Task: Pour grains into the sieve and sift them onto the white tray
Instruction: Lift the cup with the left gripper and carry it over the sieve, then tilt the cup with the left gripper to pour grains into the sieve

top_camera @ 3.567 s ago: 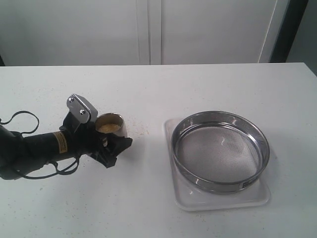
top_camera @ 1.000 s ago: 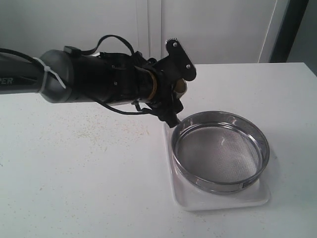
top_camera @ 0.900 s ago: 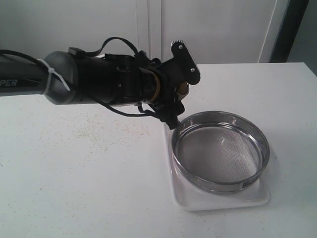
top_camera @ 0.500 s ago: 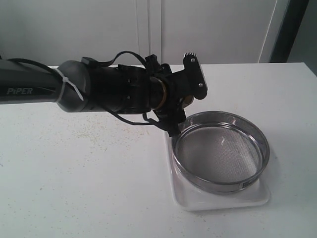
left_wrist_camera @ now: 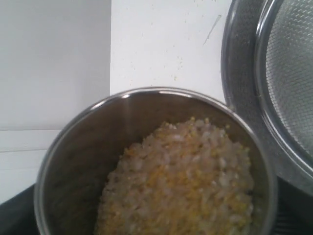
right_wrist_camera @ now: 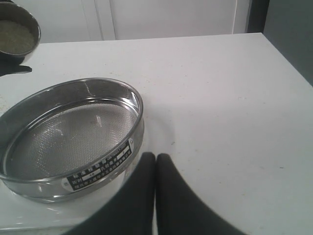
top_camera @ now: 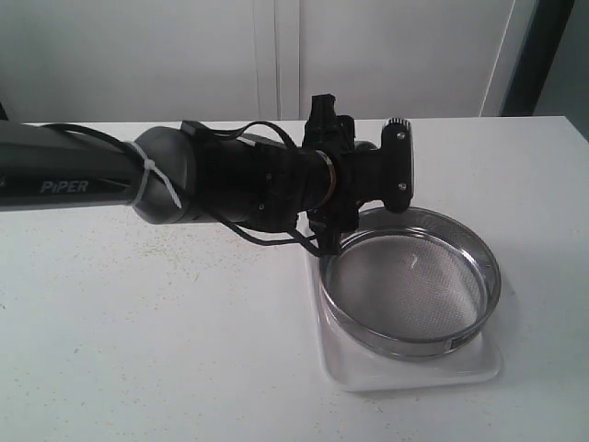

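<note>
here, round steel cup [left_wrist_camera: 83,161] of granular grains [left_wrist_camera: 181,181] (yellow, whitish), fine-mesh sieve [top_camera: 396,343]

The word "PiPER" stands in pale letters on the dark arm [top_camera: 63,186], at the left of the exterior view. A small dark nameplate [right_wrist_camera: 100,166] with pale print sits on the outer wall of the sieve [right_wrist_camera: 139,123], low in the right wrist view. Its lines are too blurred to read.

Sieve [top_camera: 405,345]: shiny metal rim, fine wire mesh
Cup [left_wrist_camera: 73,161]: smooth glossy metal
Grains [left_wrist_camera: 181,181]: rough, matt
Tray [top_camera: 354,368]: smooth, white
</note>
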Available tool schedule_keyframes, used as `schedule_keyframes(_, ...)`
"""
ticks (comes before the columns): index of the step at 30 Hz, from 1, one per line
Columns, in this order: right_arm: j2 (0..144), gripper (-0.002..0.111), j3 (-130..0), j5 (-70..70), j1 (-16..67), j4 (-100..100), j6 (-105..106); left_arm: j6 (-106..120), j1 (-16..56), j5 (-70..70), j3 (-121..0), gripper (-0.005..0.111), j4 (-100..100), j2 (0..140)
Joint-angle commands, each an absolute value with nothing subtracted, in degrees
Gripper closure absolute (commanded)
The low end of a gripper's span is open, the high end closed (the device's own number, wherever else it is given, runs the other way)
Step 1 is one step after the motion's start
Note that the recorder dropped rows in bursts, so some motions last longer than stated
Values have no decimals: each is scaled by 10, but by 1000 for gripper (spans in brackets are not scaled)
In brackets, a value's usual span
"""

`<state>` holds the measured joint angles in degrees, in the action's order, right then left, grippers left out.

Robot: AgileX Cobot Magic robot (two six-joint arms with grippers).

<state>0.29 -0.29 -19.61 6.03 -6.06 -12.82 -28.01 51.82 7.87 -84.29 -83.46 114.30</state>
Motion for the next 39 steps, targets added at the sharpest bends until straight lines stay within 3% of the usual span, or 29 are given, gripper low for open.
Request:
schedule_keyframes(1,0,108,0,-192,63,-61,-142,-281,521,75,-848,107,-884,1137)
schedule_keyframes(15,0,108,0,-192,63,-61,-142,-281,546,100,-848,107,-996,1188)
schedule_keyframes(39,0,108,0,-192,63,-61,-142,-204,579,177,-848,107,-999,1188)
